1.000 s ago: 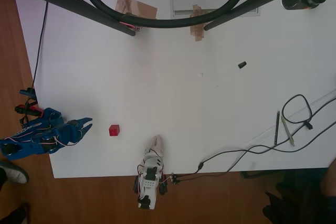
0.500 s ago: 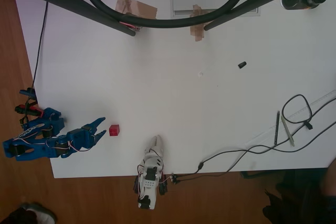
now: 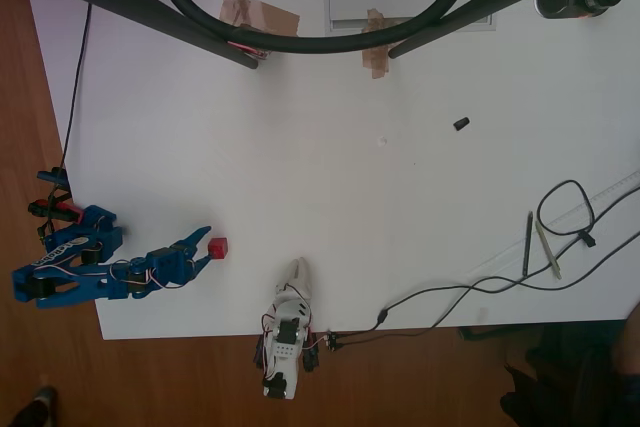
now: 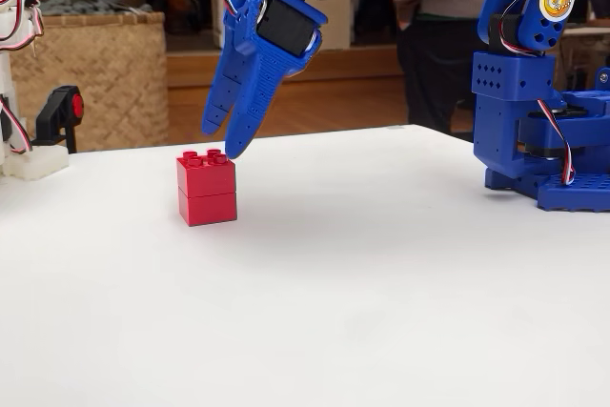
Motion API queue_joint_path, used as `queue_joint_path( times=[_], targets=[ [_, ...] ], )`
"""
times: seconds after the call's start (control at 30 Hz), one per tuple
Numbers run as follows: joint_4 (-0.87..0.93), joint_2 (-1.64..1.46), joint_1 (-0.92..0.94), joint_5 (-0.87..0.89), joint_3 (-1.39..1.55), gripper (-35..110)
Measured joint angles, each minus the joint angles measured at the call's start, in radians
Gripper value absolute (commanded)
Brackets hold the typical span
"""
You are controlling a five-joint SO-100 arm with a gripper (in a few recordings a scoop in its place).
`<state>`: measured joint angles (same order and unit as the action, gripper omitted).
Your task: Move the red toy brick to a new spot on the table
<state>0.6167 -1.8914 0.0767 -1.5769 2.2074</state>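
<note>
The red toy brick (image 3: 218, 246) stands on the white table (image 3: 350, 187) near its lower left edge. In the fixed view the red toy brick (image 4: 206, 188) looks like two small studded blocks stacked. My blue gripper (image 3: 203, 247) reaches in from the left in the overhead view, its tips right next to the brick's left side. In the fixed view the gripper (image 4: 221, 140) points down, its tips just above the brick's top at the right. The jaws stand well open, with nothing between them. I cannot tell whether a fingertip touches the brick.
A small black piece (image 3: 461, 123) lies far right of centre. Two pens (image 3: 527, 244) and a black cable (image 3: 480, 287) lie at the lower right. Brown tape (image 3: 260, 12) and dark stand legs (image 3: 150, 7) cross the top. A person (image 4: 448, 26) stands behind the table.
My gripper has moved a little right over the table, from a short way left of the brick to right beside it. The brick has stayed in place.
</note>
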Motion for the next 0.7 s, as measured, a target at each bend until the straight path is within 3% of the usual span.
queue_joint_path(
  times=[0.7],
  targets=[
    [-0.229, 0.147, 0.118, -0.075, 0.006, 33]
  ],
)
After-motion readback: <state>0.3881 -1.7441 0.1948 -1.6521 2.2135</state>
